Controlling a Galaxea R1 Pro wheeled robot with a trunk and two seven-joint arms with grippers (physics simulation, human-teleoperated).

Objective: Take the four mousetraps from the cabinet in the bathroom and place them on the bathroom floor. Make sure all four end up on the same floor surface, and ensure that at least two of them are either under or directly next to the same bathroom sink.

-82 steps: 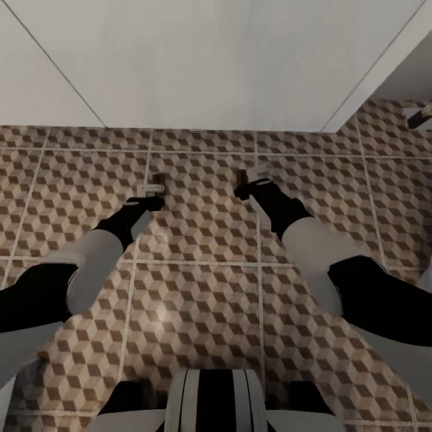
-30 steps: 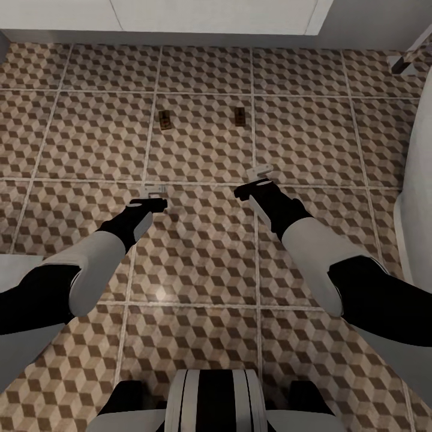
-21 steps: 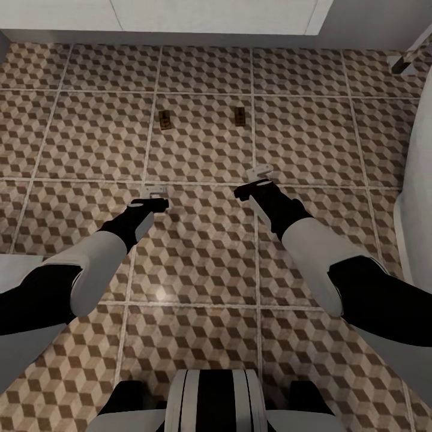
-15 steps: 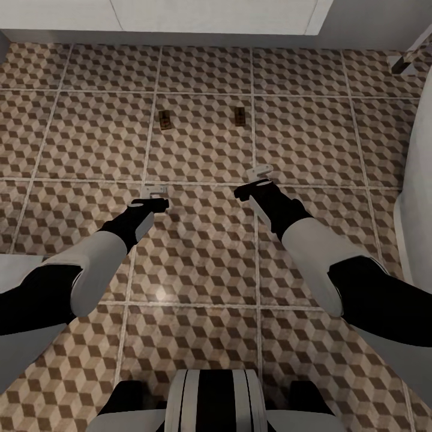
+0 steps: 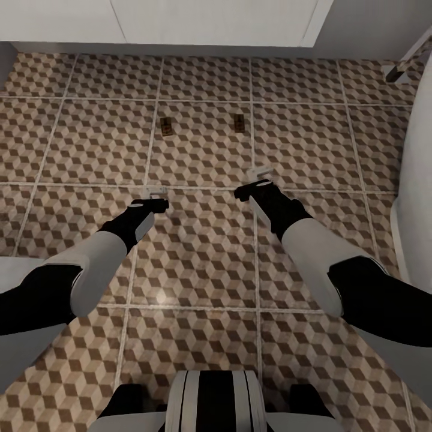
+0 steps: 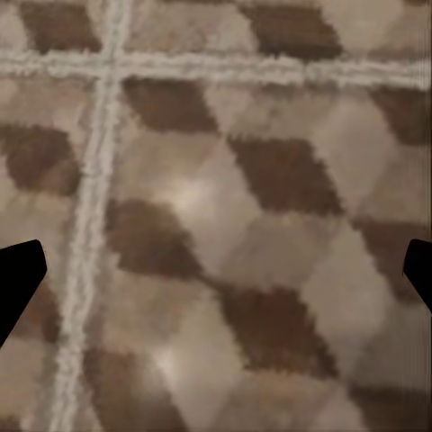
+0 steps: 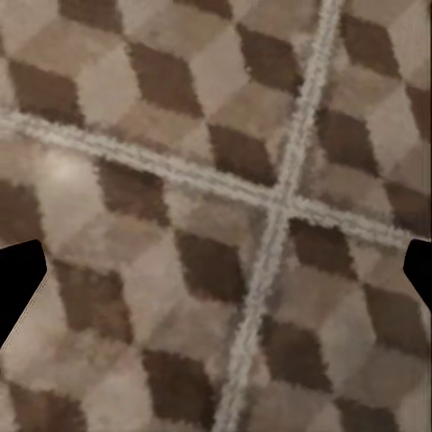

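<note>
Two mousetraps lie flat on the cube-patterned bathroom floor [image 5: 198, 252], one to the left [image 5: 166, 126] and one to the right [image 5: 239, 122], about a tile in front of the sink's white vanity [image 5: 210, 21]. My left gripper [image 5: 155, 192] hovers over the tiles roughly a tile nearer than the left trap. My right gripper [image 5: 259, 175] hangs likewise short of the right trap. Both are open and empty. In the wrist views the left gripper [image 6: 216, 270] and right gripper [image 7: 216, 270] show dark fingertips [image 6: 18, 274] [image 7: 18, 279] far apart over bare tile. The cabinet is in view.
A white bathtub wall [image 5: 417, 180] curves along the right edge. Part of a white object [image 5: 15, 270] sits at the lower left behind my left arm. A small dark fitting [image 5: 399, 72] shows at the upper right by the wall.
The view has drawn back from the vanity. The two mousetraps, which were at my fingertips 2.7 s ago, now lie farther ahead on the floor. Both arms keep the same pose.
</note>
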